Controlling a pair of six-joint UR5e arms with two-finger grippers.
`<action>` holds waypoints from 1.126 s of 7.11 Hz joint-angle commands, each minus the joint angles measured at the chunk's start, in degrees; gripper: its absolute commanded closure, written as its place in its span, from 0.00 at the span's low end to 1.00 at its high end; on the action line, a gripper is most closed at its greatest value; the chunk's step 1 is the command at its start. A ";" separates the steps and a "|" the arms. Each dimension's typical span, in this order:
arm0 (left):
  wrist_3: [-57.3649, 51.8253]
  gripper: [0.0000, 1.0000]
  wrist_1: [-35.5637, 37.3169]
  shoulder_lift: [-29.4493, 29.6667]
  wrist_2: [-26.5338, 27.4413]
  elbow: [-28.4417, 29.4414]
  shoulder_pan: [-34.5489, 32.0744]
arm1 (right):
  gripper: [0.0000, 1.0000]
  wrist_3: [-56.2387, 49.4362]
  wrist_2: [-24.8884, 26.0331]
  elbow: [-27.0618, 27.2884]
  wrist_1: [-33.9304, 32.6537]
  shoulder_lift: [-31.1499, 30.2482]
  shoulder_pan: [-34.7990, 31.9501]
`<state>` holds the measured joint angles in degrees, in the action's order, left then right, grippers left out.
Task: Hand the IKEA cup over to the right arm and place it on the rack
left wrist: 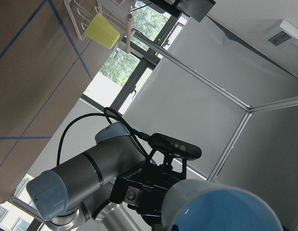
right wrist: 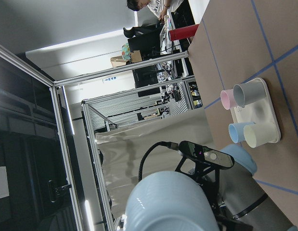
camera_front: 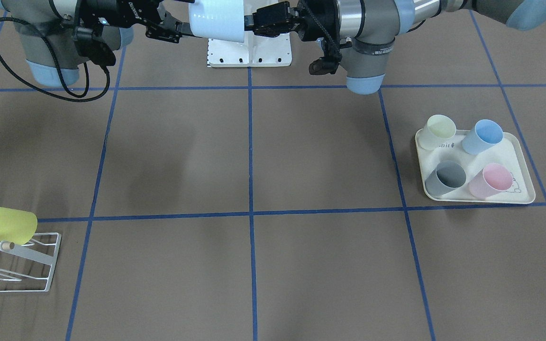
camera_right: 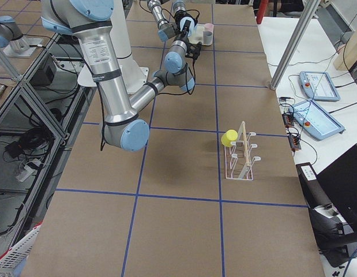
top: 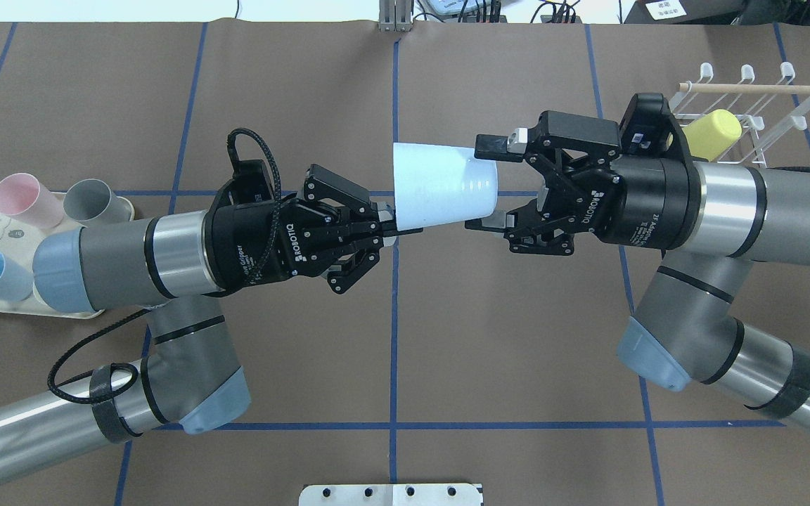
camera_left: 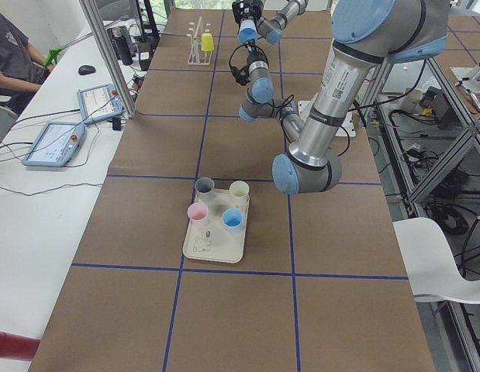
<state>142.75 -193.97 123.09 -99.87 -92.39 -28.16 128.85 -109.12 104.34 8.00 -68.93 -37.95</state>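
Observation:
A pale blue IKEA cup (top: 444, 186) hangs on its side in the air above the table's middle, its wide rim toward my left arm. My left gripper (top: 389, 226) is shut on the lower edge of that rim. My right gripper (top: 491, 185) is open, with one finger on each side of the cup's narrow base and a small gap at both. In the front-facing view the cup (camera_front: 216, 21) is between the left gripper (camera_front: 249, 21) and the right gripper (camera_front: 183, 28). The white wire rack (top: 749, 105) stands beyond my right wrist.
A yellow cup (top: 711, 133) lies on the rack's prongs; it also shows in the front-facing view (camera_front: 5, 225). A cream tray (camera_front: 507, 156) on my left side holds pink, grey, blue and pale yellow cups. The robot's white base plate (camera_front: 249, 52) is at the near edge.

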 commanded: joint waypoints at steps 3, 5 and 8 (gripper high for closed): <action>-0.01 1.00 0.00 0.31 0.03 -0.07 0.65 | 0.15 0.00 0.04 -0.37 0.00 0.46 0.15; 0.07 1.00 0.00 0.31 0.03 -0.16 0.65 | 0.12 -0.09 0.04 -0.45 0.00 0.37 0.15; -0.27 0.75 -0.09 0.22 0.03 -0.25 0.65 | 0.64 -0.26 -0.04 -0.37 0.00 0.37 0.07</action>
<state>142.70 -194.09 123.35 -99.83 -92.64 -27.52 128.68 -109.14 103.83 7.98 -68.58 -37.80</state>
